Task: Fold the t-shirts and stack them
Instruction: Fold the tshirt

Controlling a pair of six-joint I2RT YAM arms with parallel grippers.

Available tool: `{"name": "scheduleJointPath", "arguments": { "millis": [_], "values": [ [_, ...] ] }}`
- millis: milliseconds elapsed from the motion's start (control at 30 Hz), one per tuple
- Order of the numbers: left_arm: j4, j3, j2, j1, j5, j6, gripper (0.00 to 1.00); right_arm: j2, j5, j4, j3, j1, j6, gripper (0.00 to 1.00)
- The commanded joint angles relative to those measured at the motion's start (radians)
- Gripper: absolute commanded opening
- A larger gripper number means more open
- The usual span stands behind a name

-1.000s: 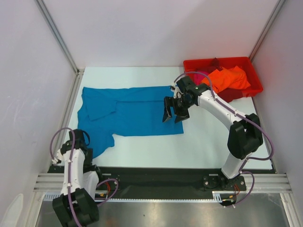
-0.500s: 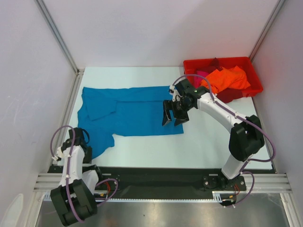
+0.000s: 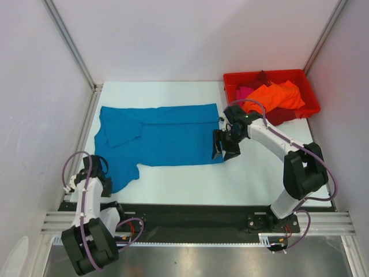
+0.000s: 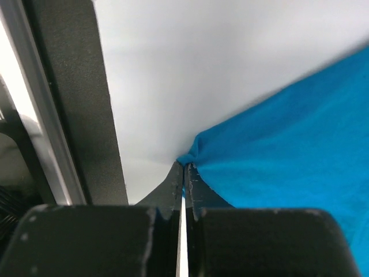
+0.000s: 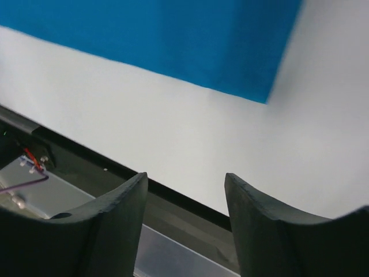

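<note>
The teal-blue t-shirt (image 3: 158, 135) lies partly folded on the white table, its near-left sleeve reaching toward the left arm. My left gripper (image 3: 107, 183) is shut on the edge of that sleeve; the left wrist view shows teal cloth (image 4: 277, 150) pinched at the fingertips (image 4: 176, 173). My right gripper (image 3: 225, 148) is open and empty, hovering at the shirt's near-right corner. In the right wrist view the shirt (image 5: 173, 40) fills the top and both fingers (image 5: 109, 213) stand wide apart.
A red plastic bin (image 3: 308, 107) at the back right holds an orange shirt (image 3: 277, 95), a magenta-pink one (image 3: 243, 92) and a dark red one (image 3: 282, 116). White walls enclose the table. A black rail (image 3: 190, 214) runs along the near edge.
My right gripper has moved right, from above the shirt's right part to its near-right corner. The left arm shifted slightly at the sleeve.
</note>
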Motion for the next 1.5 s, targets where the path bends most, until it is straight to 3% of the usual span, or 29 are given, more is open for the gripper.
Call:
{"name": "scheduleJointPath", "arguments": {
  "millis": [0,100,333,533,700,1233,1433,1467],
  "values": [
    [0.045,0.083,0.016,0.010,0.001,0.115,0.00,-0.049,0.054,0.012,-0.056,-0.066,-0.004,0.61],
    [0.031,0.139,0.035,0.007,-0.011,0.183,0.00,-0.036,0.068,0.046,-0.113,-0.116,0.008,0.57],
    [0.099,0.154,-0.030,-0.106,-0.014,0.180,0.00,-0.015,0.048,0.228,-0.219,-0.163,0.083,0.60],
    [0.074,0.177,-0.040,-0.136,-0.039,0.188,0.00,0.017,0.013,0.342,-0.254,-0.190,0.160,0.61],
    [0.044,0.183,-0.040,-0.134,-0.050,0.180,0.00,0.105,-0.018,0.411,-0.280,-0.192,0.211,0.51],
    [0.005,0.228,0.009,-0.134,-0.085,0.161,0.00,0.154,-0.039,0.443,-0.321,-0.190,0.257,0.49],
    [-0.009,0.259,0.026,-0.133,-0.097,0.168,0.00,0.188,-0.029,0.414,-0.302,-0.190,0.240,0.29],
    [-0.018,0.266,0.026,-0.130,-0.106,0.168,0.00,0.191,-0.029,0.406,-0.300,-0.190,0.237,0.23]
  ]
}}
